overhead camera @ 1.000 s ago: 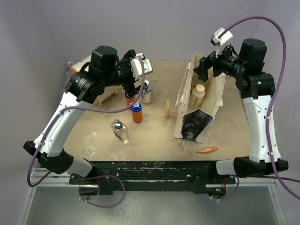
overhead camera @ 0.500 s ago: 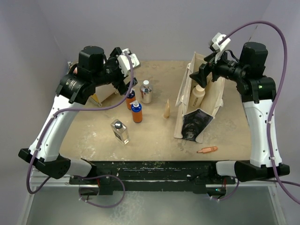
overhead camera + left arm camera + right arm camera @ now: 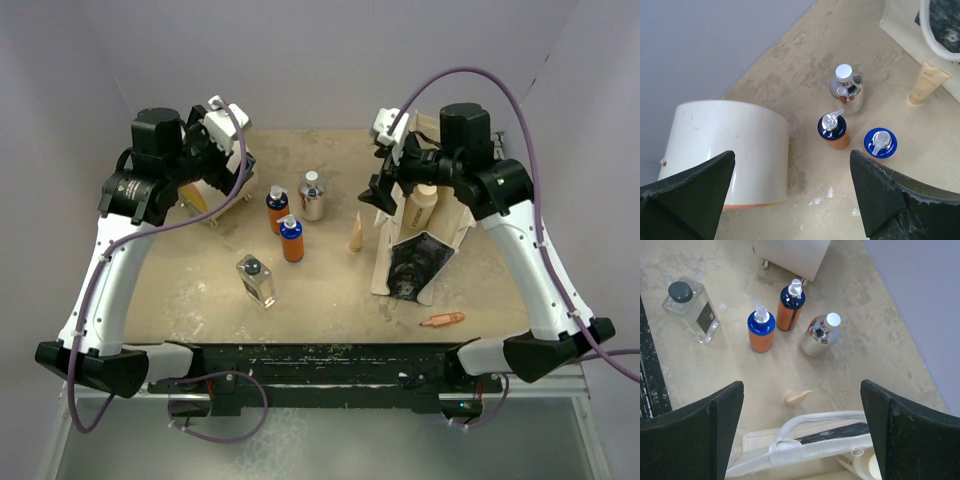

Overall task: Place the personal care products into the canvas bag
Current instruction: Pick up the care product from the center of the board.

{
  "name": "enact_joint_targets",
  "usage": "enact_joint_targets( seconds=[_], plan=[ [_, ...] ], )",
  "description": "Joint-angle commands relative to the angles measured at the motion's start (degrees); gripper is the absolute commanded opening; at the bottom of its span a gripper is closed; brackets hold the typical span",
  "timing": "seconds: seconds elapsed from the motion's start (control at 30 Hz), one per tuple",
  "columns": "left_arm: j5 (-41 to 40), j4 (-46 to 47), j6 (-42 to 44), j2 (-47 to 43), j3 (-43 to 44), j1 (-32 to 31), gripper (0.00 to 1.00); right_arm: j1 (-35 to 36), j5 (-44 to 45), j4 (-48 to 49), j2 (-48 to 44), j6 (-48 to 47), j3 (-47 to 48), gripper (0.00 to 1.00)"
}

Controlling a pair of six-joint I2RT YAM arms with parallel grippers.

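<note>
canvas bag [image 3: 385, 240] lies under the wide-spread, empty right tool [image 3: 801, 390].

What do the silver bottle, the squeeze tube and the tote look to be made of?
Silver bottle: mirror-polished metal or metallised plastic; it reflects its surroundings. Squeeze tube: likely plastic, matte tan with no shine. Tote: beige woven fabric, probably canvas, judging by the soft walls and limp stitched handles.

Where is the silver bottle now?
Top view: the silver bottle stands on the table left of the canvas bag, beside the farther orange bottle, with the tan squeeze tube between it and the bag.
</note>
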Motion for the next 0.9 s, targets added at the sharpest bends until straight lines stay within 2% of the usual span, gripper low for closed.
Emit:
enact_joint_targets(
  seconds=[0.0,0.27,0.87],
  plan=[
    [0.6,5.3,-4.6,-2.6,-3.5,3.6,0.99,4.3,3.1,2.7,0.9,-2.8,0.3,1.00],
    [-1.0,8.5,-9.2,-5.1,-6.6,9.0,0.99,9.4,7.6,7.8,8.1,0.7,1.3,0.99],
    [1.5,7.0,-7.8,-6.9,-7.4,9.2,0.99,12.4,21.1,10.4,29.3,10.6,14.7,0.88]
  ],
)
